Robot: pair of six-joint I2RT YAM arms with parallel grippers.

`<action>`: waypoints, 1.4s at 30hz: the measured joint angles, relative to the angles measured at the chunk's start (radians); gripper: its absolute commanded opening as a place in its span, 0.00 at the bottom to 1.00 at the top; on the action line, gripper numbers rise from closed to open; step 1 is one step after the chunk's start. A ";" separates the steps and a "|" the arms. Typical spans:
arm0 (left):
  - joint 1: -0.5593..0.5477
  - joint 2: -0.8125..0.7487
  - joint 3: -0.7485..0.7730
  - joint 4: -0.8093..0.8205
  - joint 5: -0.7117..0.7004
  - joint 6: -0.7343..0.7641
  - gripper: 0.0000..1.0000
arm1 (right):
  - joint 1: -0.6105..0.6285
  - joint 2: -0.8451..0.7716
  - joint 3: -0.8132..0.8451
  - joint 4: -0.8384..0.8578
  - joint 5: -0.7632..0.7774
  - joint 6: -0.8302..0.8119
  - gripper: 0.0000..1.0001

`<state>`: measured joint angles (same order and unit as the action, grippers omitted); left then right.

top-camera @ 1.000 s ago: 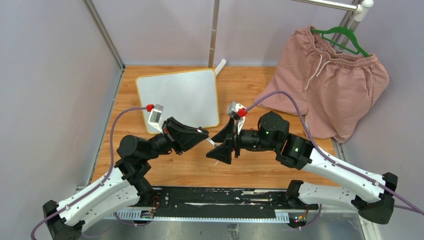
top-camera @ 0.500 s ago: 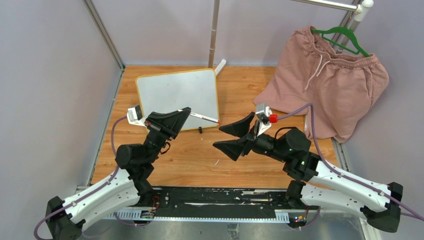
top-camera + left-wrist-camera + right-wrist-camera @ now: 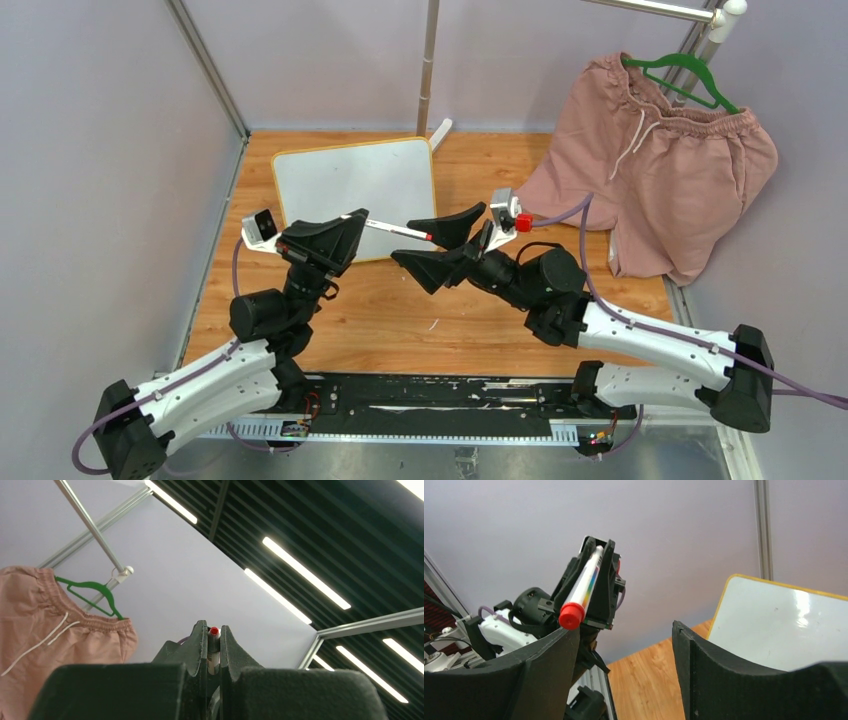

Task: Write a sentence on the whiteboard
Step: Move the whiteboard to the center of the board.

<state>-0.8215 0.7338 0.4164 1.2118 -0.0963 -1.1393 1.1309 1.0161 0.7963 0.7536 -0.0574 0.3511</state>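
Observation:
The whiteboard point(image 3: 355, 190) lies flat on the wooden table at the back left, yellow-framed. Its face point(image 3: 784, 625) is blank and no sentence shows on it. My left gripper point(image 3: 348, 228) is raised above the board's near edge and shut on a white marker point(image 3: 395, 230). The marker's red-capped end point(image 3: 572, 616) points at my right gripper point(image 3: 405, 240). The left wrist view shows the marker point(image 3: 214, 631) clamped between the jaws of that gripper point(image 3: 213, 636). My right gripper point(image 3: 624, 640) is open. The red cap sits just by one fingertip point(image 3: 555, 655), untouched by the other.
Pink shorts point(image 3: 660, 170) hang on a green hanger point(image 3: 690, 75) from a rail at the back right, draping onto the table. A metal pole point(image 3: 428, 70) stands behind the board. Grey walls close the left, back and right.
My left gripper lifted the marker up and left, away from the right one. My right gripper stayed open, drew back, then swung left and up to the marker's capped end.

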 measured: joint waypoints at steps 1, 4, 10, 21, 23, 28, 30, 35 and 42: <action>0.000 -0.005 0.000 0.001 0.000 0.001 0.00 | 0.010 0.013 0.013 0.015 0.008 -0.008 0.70; 0.000 -0.020 -0.004 0.013 -0.001 0.003 0.00 | 0.029 0.039 0.044 0.046 0.029 -0.030 0.70; 0.000 -0.064 -0.003 -0.042 0.002 0.016 0.00 | 0.037 0.058 0.084 0.060 0.035 -0.070 0.67; -0.008 -0.037 -0.004 -0.020 -0.021 -0.065 0.00 | 0.042 0.106 0.146 0.061 0.006 -0.091 0.57; -0.025 -0.022 -0.004 -0.009 -0.031 -0.077 0.00 | 0.042 0.127 0.149 0.064 0.005 -0.093 0.57; -0.047 -0.004 -0.002 -0.009 -0.043 -0.086 0.00 | 0.046 0.167 0.161 0.098 0.005 -0.105 0.60; -0.047 -0.005 -0.002 -0.009 -0.048 -0.087 0.00 | 0.048 0.174 0.164 0.119 0.006 -0.109 0.61; -0.047 -0.038 -0.002 -0.031 -0.063 -0.075 0.00 | 0.058 0.177 0.181 0.145 0.005 -0.120 0.50; -0.048 -0.090 -0.002 -0.099 -0.077 -0.047 0.00 | 0.061 0.176 0.214 0.091 0.001 -0.133 0.42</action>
<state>-0.8696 0.6441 0.4149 1.1126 -0.1734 -1.1858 1.1919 1.1919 1.0100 0.8448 -0.0566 0.2180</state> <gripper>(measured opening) 0.068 0.407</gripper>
